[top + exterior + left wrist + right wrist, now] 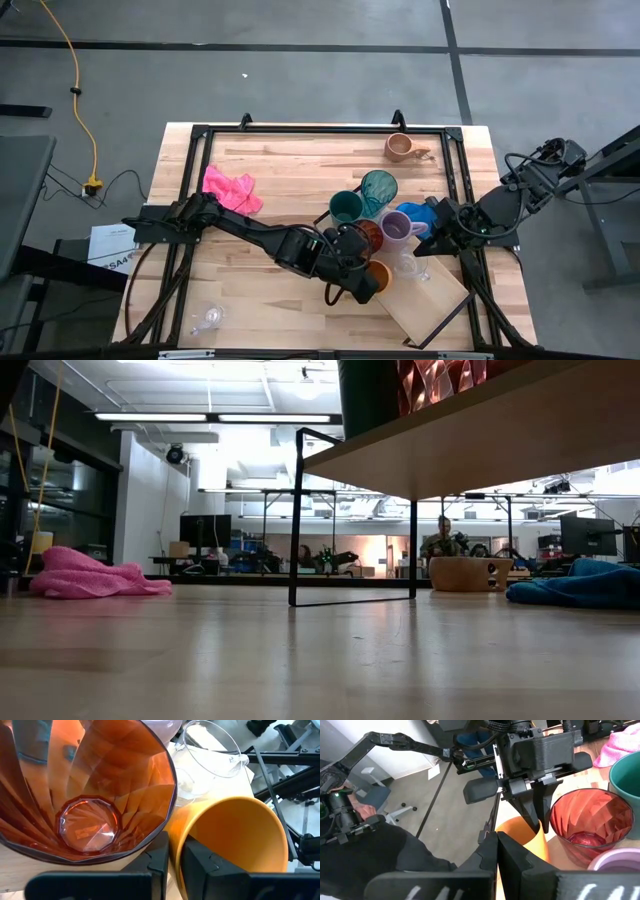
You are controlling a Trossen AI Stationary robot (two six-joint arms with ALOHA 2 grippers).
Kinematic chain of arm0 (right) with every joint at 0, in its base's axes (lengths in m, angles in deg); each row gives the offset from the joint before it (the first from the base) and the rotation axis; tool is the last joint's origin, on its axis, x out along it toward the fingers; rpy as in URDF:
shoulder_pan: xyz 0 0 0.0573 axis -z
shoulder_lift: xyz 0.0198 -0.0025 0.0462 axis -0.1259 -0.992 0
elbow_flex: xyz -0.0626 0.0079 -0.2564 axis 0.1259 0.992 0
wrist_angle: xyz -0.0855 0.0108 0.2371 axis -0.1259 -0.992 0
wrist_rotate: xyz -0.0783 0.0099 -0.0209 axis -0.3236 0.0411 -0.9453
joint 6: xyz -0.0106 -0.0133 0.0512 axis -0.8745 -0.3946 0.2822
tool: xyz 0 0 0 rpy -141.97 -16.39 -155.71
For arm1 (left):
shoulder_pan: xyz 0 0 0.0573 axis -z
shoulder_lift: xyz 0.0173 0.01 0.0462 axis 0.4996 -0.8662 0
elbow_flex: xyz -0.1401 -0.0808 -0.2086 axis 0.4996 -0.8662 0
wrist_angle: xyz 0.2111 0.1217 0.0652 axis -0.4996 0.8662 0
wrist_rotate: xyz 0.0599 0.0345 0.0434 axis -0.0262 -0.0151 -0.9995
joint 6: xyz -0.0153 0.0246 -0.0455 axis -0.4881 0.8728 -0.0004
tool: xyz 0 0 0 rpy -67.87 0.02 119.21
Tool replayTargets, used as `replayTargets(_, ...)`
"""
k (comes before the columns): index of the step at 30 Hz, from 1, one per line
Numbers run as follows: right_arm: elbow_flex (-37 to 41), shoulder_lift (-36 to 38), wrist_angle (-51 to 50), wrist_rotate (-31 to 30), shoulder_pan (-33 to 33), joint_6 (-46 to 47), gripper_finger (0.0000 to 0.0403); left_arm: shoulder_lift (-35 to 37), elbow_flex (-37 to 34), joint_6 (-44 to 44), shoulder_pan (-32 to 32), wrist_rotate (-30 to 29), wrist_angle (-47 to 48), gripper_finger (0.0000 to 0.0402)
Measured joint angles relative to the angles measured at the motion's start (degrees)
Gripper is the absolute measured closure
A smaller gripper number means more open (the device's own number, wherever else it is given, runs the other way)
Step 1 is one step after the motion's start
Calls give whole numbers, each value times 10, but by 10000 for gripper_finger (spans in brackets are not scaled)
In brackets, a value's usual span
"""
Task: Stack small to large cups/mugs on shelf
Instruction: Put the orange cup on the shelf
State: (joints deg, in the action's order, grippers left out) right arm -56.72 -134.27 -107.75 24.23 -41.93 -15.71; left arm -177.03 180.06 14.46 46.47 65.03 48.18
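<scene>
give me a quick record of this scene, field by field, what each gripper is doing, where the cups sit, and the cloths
left gripper: shut on the rim of the yellow-orange plastic cup, beside the faceted orange-red tumbler
right gripper: shut, empty, near the cup cluster
shelf: tilted light-wood board with black frame, at the table's near right
cup cluster: green cup, teal tumbler, purple mug, clear glass
apart: tan mug at the far edge
cloths: pink cloth left of the cluster; blue cloth by the purple mug
</scene>
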Motion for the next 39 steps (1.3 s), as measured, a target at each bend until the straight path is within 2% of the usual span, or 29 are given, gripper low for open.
replayTargets(39,0,0,0,0,0,-2,403,0,0,0,0,-3,-2,363)
